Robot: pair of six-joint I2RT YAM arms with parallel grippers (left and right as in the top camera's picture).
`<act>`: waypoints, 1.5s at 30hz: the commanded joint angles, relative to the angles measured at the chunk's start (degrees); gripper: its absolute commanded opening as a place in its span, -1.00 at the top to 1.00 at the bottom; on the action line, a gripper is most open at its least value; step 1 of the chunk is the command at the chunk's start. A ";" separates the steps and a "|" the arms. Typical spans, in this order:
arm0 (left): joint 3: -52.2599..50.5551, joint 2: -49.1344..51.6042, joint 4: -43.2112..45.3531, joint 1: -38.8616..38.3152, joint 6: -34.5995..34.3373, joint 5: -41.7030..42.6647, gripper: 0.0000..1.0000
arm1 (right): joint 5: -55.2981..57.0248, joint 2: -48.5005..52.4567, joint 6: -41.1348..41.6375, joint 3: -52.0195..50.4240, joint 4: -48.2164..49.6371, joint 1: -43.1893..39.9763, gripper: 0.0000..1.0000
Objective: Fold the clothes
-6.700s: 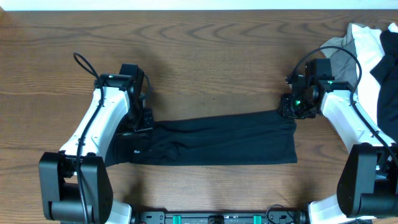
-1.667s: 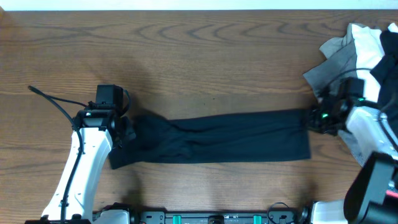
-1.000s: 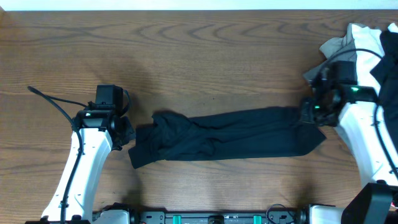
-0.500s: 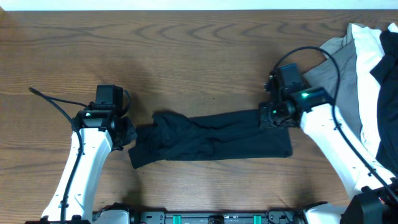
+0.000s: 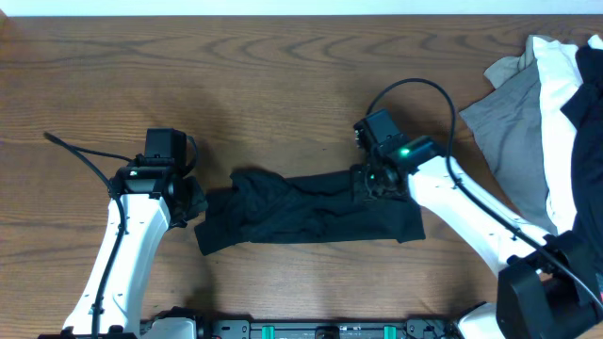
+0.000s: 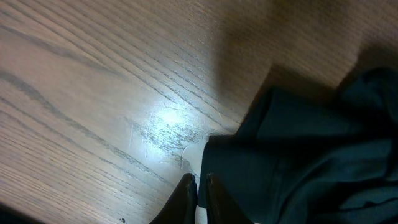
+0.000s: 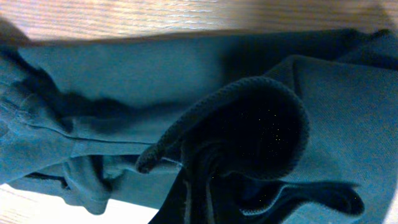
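Here, my right gripper (image 7: 198,200) is clamped on the right end of the black garment (image 5: 311,212). A rolled hem loops up just in front of my fingers, with bunched cloth beneath it. My left gripper (image 6: 199,193) sits at the garment's left edge with its fingers pressed close together. A corner of dark cloth lies just beside them, but I cannot tell whether any of it is nipped.

From above, the garment is a long, narrow band lying across the table (image 5: 283,75). Its left end is rumpled into a small mound. Its right end is raised in my grip above the band's upper edge, right of its middle. I judge this to be an early stage of an end-to-end fold. The band already looks doubled lengthwise, but the crosswise fold is not laid, and the wrinkles at the left end need smoothing.

Well apart from the garment, beyond its right end at the table's far right edge, a heap of other clothes (image 5: 528,122) waits unfolded. It shows grey, white and black pieces. By my reckoning most of the job remains.
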 commanded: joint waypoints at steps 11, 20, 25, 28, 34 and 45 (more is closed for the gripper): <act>0.48 -0.37 -0.24 0.20 0.13 -0.07 0.81 | -1.46 1.53 -5.64 1.31 3.39 4.59 0.41; 0.48 -0.37 -0.26 0.20 0.72 -0.09 0.81 | 9.77 -0.55 -5.64 6.38 -5.92 2.58 0.35; 0.50 -0.37 0.04 0.20 1.42 -0.09 0.81 | 11.02 -1.70 -5.64 7.08 -8.55 1.36 0.26; 0.50 -0.37 0.04 0.20 1.42 -0.09 0.81 | 11.02 -1.70 -5.20 6.97 -9.68 0.92 0.26; 0.50 -0.37 -0.44 0.20 1.42 -0.09 0.81 | 11.06 -1.70 -4.92 6.91 -9.38 0.59 0.25; 0.48 -0.37 -0.81 0.20 1.42 -0.09 0.81 | 10.16 -1.68 -3.67 6.12 -9.42 0.35 0.20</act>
